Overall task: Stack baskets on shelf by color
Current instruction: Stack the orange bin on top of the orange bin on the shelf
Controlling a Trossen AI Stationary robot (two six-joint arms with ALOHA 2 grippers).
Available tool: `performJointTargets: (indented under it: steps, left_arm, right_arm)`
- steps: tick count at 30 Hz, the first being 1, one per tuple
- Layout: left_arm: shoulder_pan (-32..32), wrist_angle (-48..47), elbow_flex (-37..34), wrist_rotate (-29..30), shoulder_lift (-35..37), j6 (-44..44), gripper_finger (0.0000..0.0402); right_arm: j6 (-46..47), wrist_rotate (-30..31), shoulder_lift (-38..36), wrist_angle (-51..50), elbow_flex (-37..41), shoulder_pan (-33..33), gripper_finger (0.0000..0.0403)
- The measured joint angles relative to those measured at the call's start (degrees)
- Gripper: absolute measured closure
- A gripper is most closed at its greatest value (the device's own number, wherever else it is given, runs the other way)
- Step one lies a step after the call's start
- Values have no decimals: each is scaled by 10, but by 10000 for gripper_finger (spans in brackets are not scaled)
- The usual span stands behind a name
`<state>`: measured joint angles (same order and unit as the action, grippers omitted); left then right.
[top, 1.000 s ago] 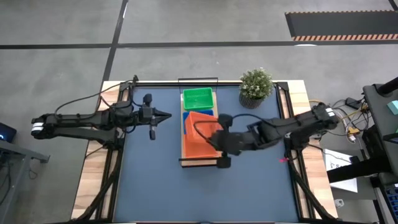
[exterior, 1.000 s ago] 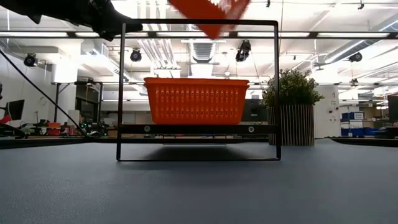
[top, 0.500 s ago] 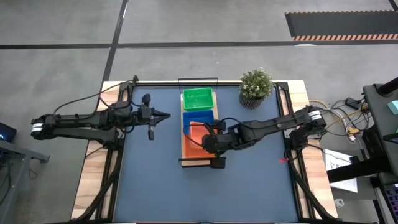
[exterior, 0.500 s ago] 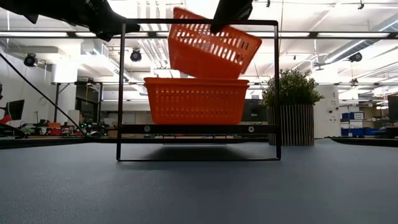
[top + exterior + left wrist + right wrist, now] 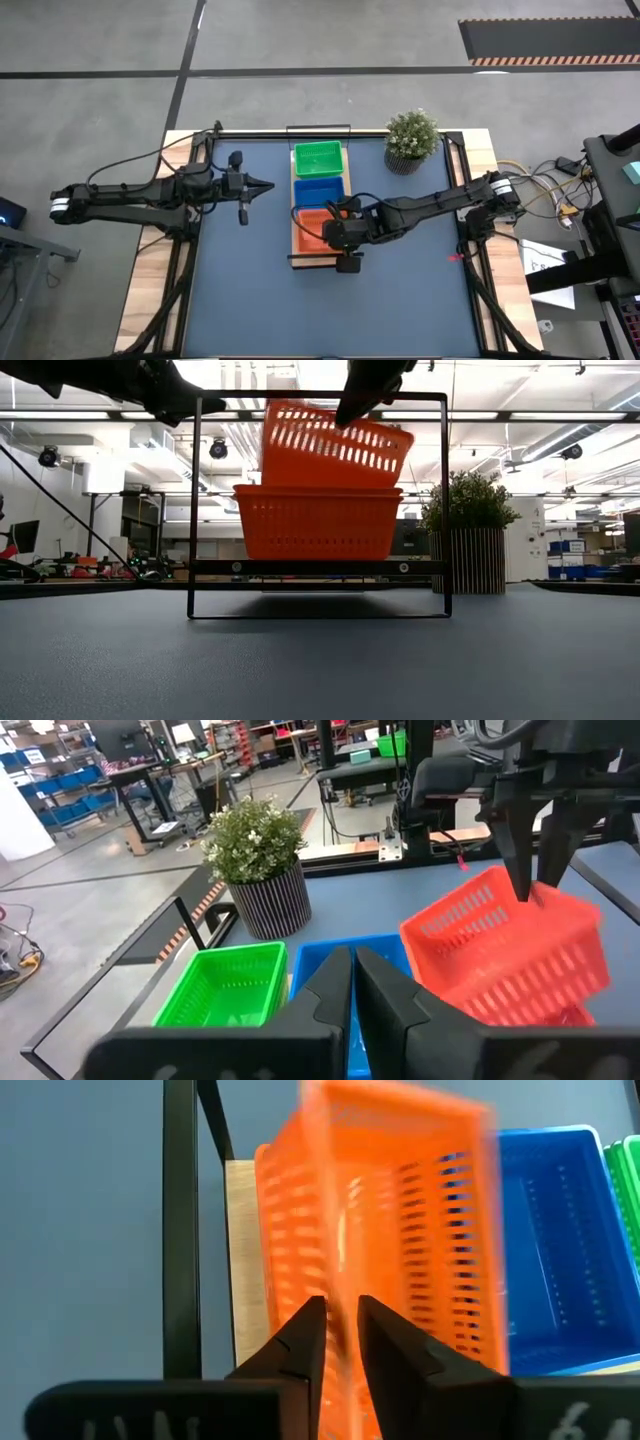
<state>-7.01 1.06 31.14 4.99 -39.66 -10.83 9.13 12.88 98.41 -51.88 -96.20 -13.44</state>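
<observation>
Since approx. one sec ago the right gripper (image 5: pixel 340 228) has lowered over the shelf (image 5: pixel 297 252) and brought the upper orange basket (image 5: pixel 333 444) down; in the low view it was cut off at the top edge, now its low corner sits in the lower orange basket (image 5: pixel 315 522). It is tilted, left side higher, not yet nested. The right gripper's fingers (image 5: pixel 300 1338) stand a little apart astride one wall of this basket; whether they grip or have already let go cannot be told. The key relation: the tilted basket lies directly under this claw, w/ its long axis approx. across the shelf's long axis, so probably it only needs to drop straight and level out. The blue basket (image 5: pixel 319 190) is next up the frame on the shelf, then the green basket (image 5: pixel 317 157). The left gripper (image 5: pixel 265 185), clenched on nothing, waits left of the shelf, farther from the orange pair than the right.
</observation>
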Motion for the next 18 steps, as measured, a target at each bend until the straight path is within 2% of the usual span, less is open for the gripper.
performJointTargets:
  steps: [7, 11, 14, 18]
  left_arm:
    - [0, 2, 0, 0, -3, 0, 402]
    - [0, 14, -1, 0, -5, 14, 402]
    - [0, 27, -1, -1, -4, 23, 402]
    - [1, 49, -1, -1, -4, 31, 402]
  right_arm:
    - [-8, -29, 0, 28, 0, 1, 314]
    - [-35, -30, -10, 31, 0, 1, 304]
    - [-64, -24, -27, 26, 0, 1, 314]
    - [-116, -24, -39, 46, 0, 3, 357]
